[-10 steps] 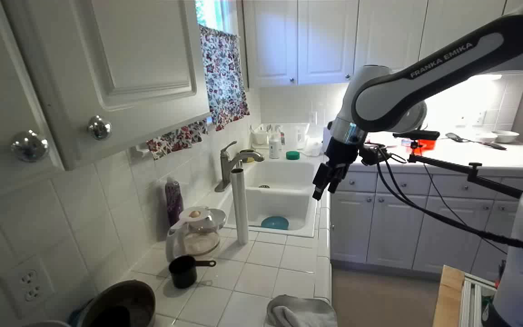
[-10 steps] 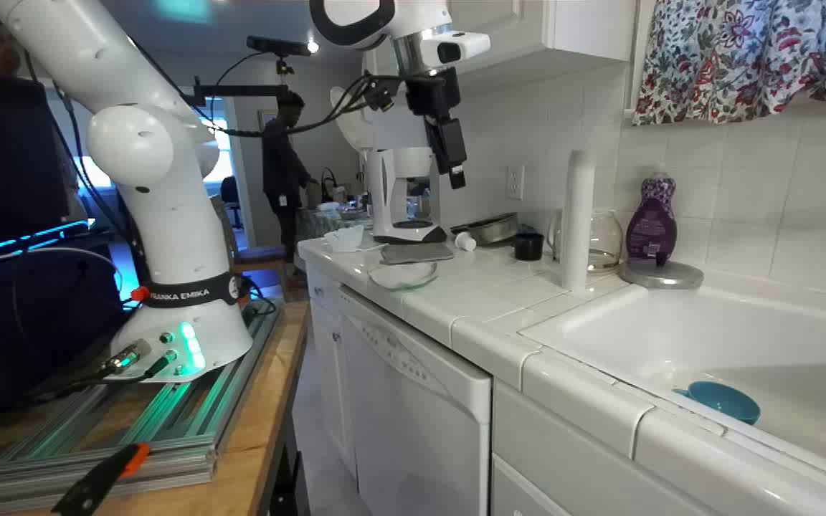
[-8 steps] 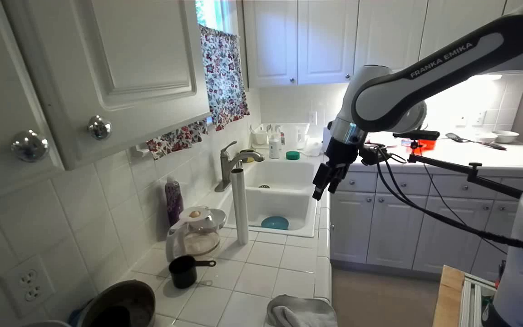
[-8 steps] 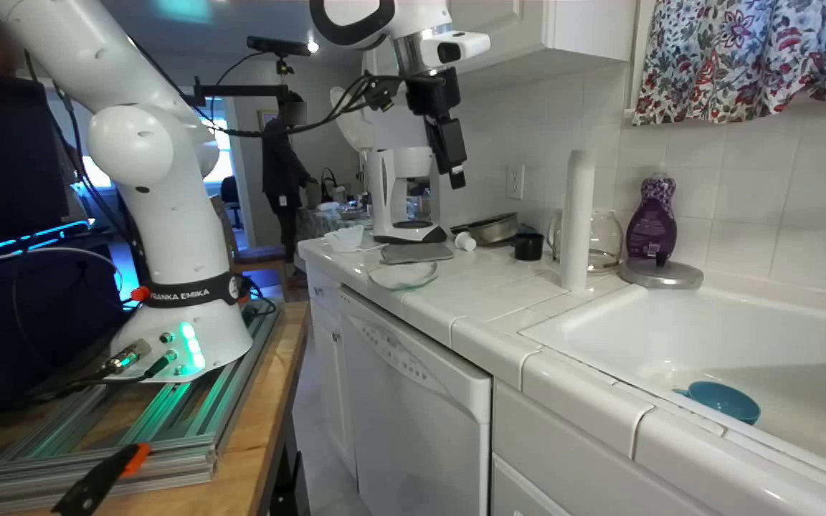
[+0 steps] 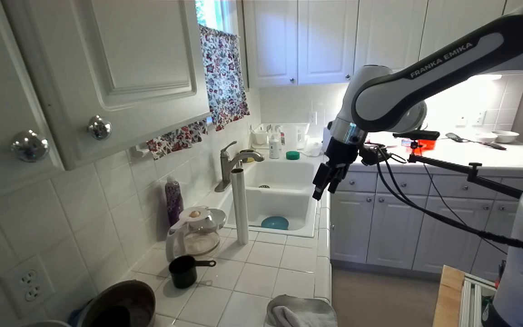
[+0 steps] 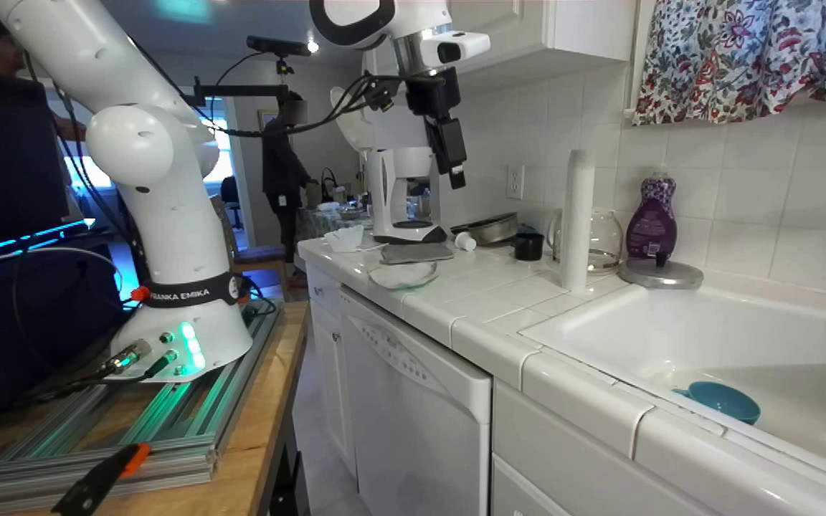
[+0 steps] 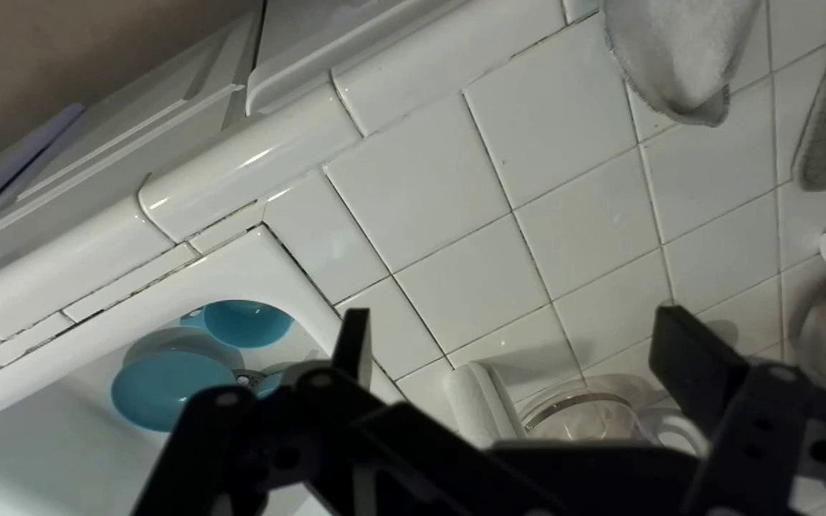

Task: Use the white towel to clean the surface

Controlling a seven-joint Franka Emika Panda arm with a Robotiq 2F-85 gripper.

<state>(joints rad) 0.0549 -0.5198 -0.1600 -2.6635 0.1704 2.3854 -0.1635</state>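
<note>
Pincer (image 7: 513,340) spread wide, angled downward — arm (image 5: 445,70) outstretched, sloping down — towel (image 5: 304,311) on counter (image 5: 257,277), well apart.

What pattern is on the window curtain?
Floral, red and blue on a pale background; the curtain shows best in an exterior view.

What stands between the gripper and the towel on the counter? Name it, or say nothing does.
Nothing visible: in the wrist view only counter tiles show between the open gripper and the white towel. The upright white tube stands off that line, nearer the wall.
</note>
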